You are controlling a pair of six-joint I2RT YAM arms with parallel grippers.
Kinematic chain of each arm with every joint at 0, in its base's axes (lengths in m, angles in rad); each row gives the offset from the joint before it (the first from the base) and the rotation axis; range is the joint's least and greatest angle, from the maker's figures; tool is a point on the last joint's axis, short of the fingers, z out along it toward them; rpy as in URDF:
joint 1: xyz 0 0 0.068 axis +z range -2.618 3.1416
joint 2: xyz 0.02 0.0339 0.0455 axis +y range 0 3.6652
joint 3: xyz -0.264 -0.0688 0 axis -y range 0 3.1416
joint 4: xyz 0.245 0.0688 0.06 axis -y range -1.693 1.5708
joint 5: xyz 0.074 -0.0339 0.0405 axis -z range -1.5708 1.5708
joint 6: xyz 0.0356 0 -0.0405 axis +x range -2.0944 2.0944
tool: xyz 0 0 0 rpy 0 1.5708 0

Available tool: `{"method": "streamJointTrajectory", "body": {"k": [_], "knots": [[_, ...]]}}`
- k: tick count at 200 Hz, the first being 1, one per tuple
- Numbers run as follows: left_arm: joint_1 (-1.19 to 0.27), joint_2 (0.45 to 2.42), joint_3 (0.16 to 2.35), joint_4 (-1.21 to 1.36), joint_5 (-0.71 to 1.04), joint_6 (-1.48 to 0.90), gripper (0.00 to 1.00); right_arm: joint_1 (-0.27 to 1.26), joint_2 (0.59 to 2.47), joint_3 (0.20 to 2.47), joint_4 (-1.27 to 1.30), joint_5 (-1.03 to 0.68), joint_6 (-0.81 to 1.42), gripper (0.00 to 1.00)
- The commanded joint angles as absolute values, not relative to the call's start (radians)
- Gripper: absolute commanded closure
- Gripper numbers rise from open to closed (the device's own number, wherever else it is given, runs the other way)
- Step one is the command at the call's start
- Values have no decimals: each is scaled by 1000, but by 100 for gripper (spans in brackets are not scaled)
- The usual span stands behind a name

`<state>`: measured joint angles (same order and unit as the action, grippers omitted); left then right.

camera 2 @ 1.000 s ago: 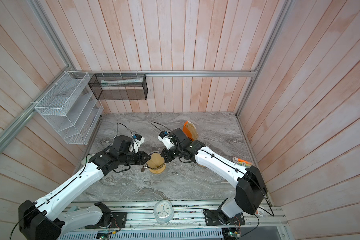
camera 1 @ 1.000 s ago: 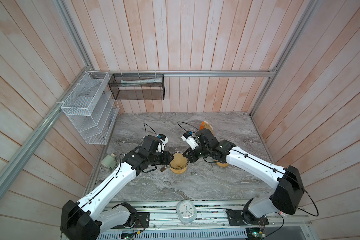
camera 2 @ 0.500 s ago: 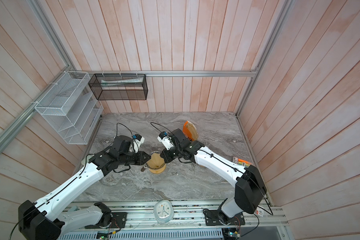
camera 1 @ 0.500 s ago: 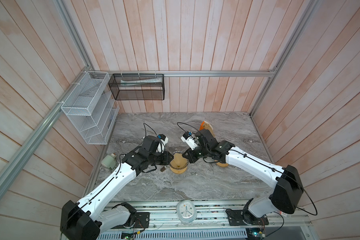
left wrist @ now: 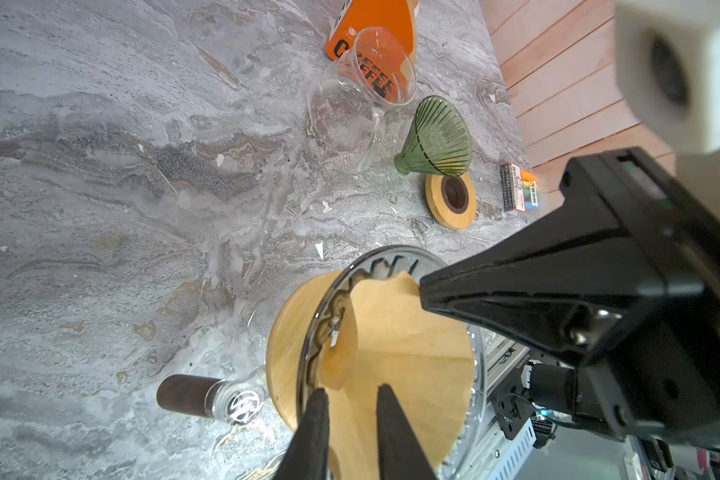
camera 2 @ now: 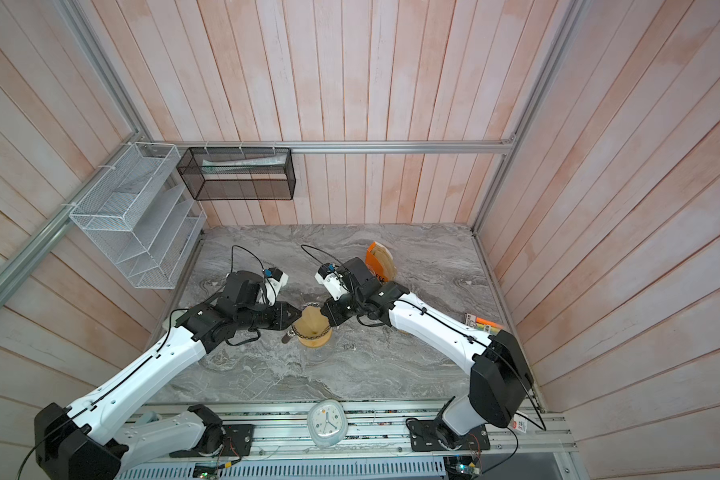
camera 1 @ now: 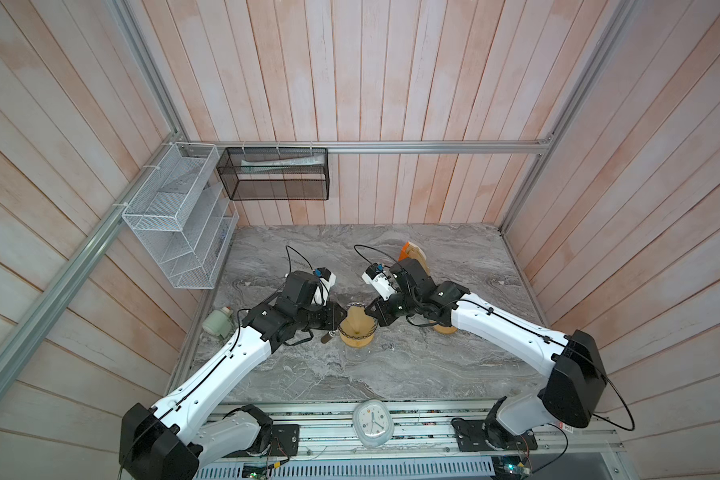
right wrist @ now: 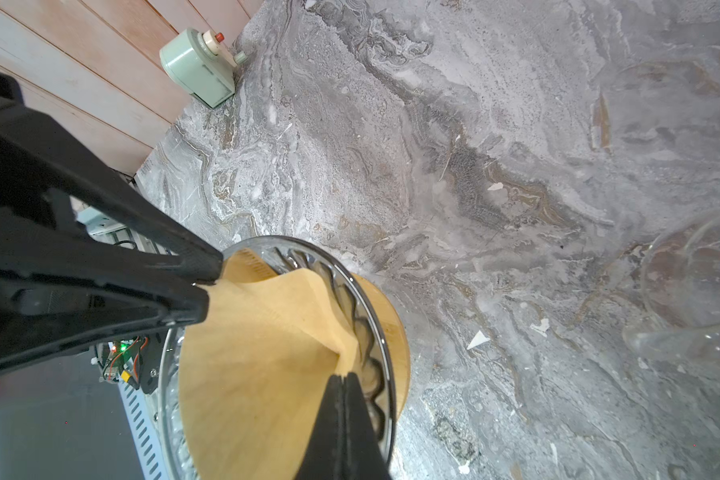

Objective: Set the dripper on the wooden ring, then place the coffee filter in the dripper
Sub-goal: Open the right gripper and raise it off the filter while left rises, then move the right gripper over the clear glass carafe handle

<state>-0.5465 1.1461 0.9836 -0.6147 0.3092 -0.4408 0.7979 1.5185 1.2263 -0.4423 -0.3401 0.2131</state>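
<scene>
The coffee filter (left wrist: 395, 353) sits inside the glass dripper (right wrist: 304, 255) mid-table, its tip hidden. The right gripper (right wrist: 344, 380) clamps its right edge. The left gripper (left wrist: 352, 392) straddles the left rim, jaws slightly apart, grip unclear.

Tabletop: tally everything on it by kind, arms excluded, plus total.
drippers: 2 (clear dripper, green dripper)
glass servers: 2 (empty server, server under the clear dripper)
coffee filter: 1
filter packet: 1
wooden ring: 1
mint-green device: 1
small box: 1
Total: 9
</scene>
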Motion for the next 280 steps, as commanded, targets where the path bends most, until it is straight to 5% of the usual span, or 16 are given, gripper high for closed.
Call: {"method": "streamJointTrajectory", "body": {"k": [1,77,174,280], "knots": [[-552,1124,1019,-625,295,-436,76,796,1502,1250,-471,-325,214,96],[-552,1117,1040,-635,281,-432,76,796,1483,1274,-482,-312,216,85],[-551,1111,1055,-624,261,-431,76,789,1449,1292,-471,-295,225,81],[-392,1303,1335,-499,347,-372,75,564,1404,1243,-371,-193,410,79]]}}
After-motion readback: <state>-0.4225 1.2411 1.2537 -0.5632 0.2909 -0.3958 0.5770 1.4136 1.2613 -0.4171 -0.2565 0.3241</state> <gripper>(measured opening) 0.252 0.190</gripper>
